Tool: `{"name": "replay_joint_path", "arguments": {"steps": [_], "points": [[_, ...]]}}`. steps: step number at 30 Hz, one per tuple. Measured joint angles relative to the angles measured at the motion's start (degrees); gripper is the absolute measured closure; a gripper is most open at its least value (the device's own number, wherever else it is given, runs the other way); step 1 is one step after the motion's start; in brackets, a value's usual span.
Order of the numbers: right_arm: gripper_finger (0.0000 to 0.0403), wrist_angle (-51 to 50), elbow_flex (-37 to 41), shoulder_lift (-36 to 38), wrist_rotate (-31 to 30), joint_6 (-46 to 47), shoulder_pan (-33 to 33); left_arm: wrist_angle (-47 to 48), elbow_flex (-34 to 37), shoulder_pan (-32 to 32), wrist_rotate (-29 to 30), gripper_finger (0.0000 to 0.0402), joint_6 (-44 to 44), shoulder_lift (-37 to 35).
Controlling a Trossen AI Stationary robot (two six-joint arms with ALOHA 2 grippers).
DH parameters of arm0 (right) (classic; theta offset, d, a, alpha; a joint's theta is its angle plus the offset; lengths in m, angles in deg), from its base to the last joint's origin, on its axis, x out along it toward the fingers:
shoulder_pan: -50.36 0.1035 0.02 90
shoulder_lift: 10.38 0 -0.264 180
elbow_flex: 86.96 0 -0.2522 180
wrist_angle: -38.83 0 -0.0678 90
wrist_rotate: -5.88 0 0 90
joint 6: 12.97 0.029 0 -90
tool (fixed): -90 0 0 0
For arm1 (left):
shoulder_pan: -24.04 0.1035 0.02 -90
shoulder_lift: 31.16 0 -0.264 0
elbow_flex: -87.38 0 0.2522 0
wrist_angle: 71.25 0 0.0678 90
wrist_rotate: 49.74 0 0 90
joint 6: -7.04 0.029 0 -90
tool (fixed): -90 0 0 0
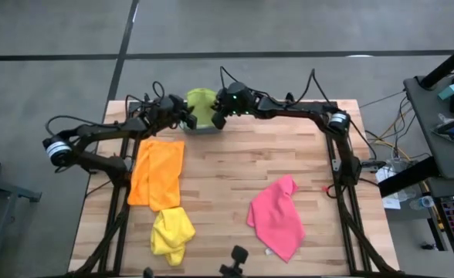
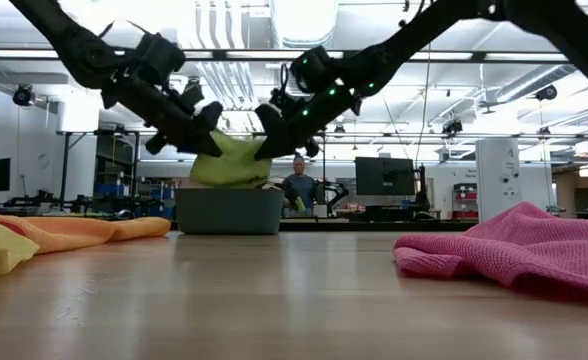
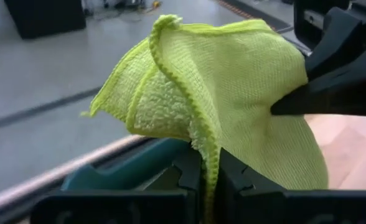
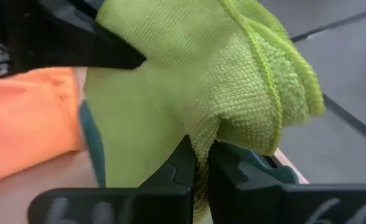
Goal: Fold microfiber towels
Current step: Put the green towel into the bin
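So we've got both grippers pinching the lime green towel point(image 1: 200, 106), left gripper point(image 1: 187, 117) and right gripper point(image 1: 218, 117) each clamped on an edge, holding it up over the teal bin point(image 2: 229, 211) at the table's far edge. Orange towel point(image 1: 157, 173), yellow towel point(image 1: 171, 234) and pink towel point(image 1: 278, 217) lie on the table point(image 1: 219, 177).

Two slim black jointed arms with loose black cables looped along the links. Silver-white round caps at the elbow joints. Small green lights beside the right claw point(image 2: 266, 117). Left claw point(image 2: 210, 117) matte black, blocky.
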Motion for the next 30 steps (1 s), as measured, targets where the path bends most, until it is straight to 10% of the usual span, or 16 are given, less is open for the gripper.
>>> {"name": "replay_joint_path", "arguments": {"steps": [13,30], "points": [[0.039,-24.1,-18.3,-10.3,0.4,-5.4,-0.6,2.1,-0.2,0.3,-0.7,0.0395,-4.5,4.6],[0.0337,-26.4,-20.6,-11.2,-0.1,-4.6,-0.6,4.0,-0.2,0.4,-0.3,0.0346,-4.7,4.5]]}}
